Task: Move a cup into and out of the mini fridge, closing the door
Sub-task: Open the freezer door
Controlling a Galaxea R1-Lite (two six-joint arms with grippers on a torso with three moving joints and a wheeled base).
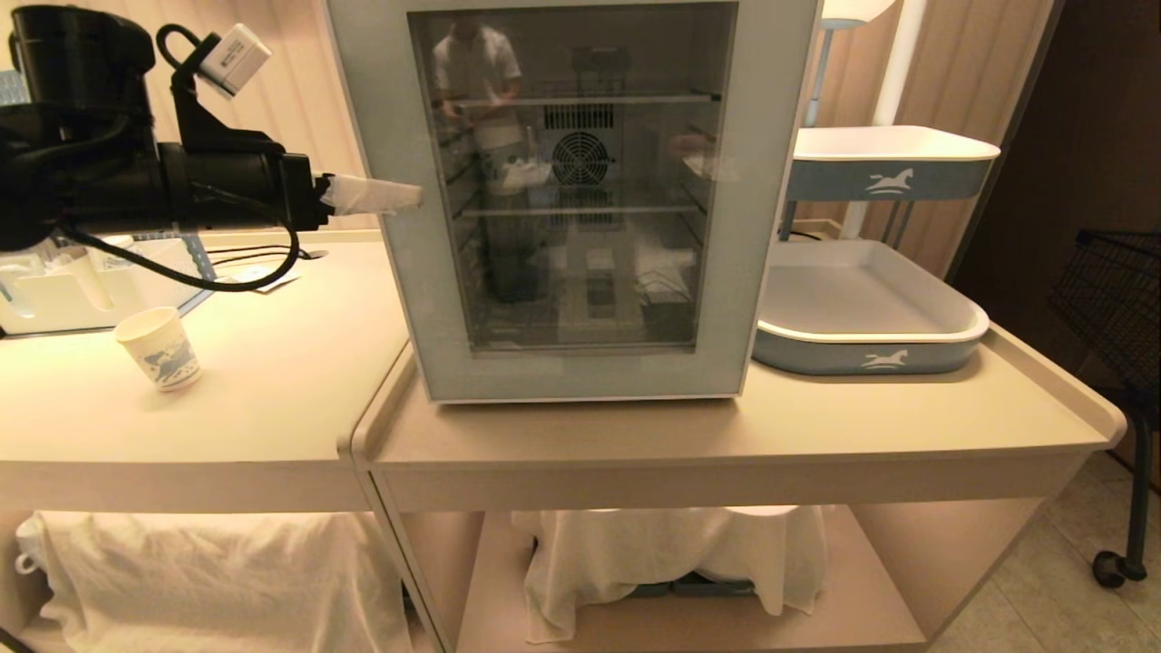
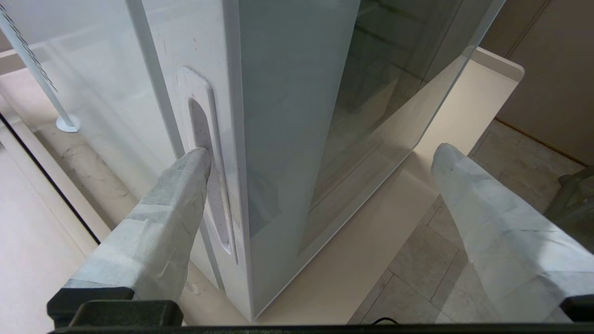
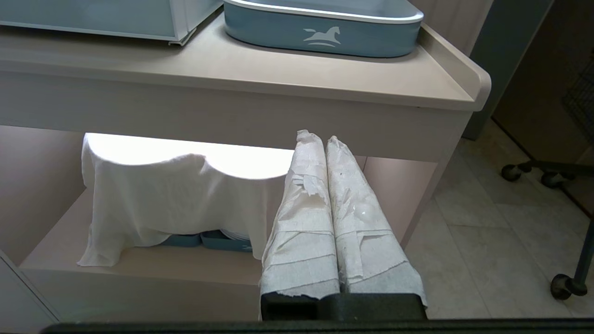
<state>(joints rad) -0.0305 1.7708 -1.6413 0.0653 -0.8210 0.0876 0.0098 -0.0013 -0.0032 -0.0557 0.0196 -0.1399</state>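
Observation:
The mini fridge (image 2: 106,93) stands on the counter with its door (image 1: 757,227) shut; wire shelves and a round fan show through the dark glass. My left gripper (image 1: 413,195) reaches level to the door's left edge and is open. In the left wrist view one taped fingertip (image 2: 200,157) sits in the recessed handle (image 2: 204,139) on the door's side edge, and the other finger (image 2: 468,185) hangs well out in front of the door. The left gripper (image 2: 322,150) holds nothing. The cup (image 1: 160,349) stands upright on the left counter, below the left arm. My right gripper (image 3: 321,138) is shut and empty, low in front of the counter.
A blue-and-white tray (image 1: 961,322) lies right of the fridge, with a raised one (image 1: 893,172) behind it. White cloths (image 1: 671,553) drape the lower shelves. A black wheeled wire cart (image 1: 1120,299) stands at far right. A person is reflected in the door glass.

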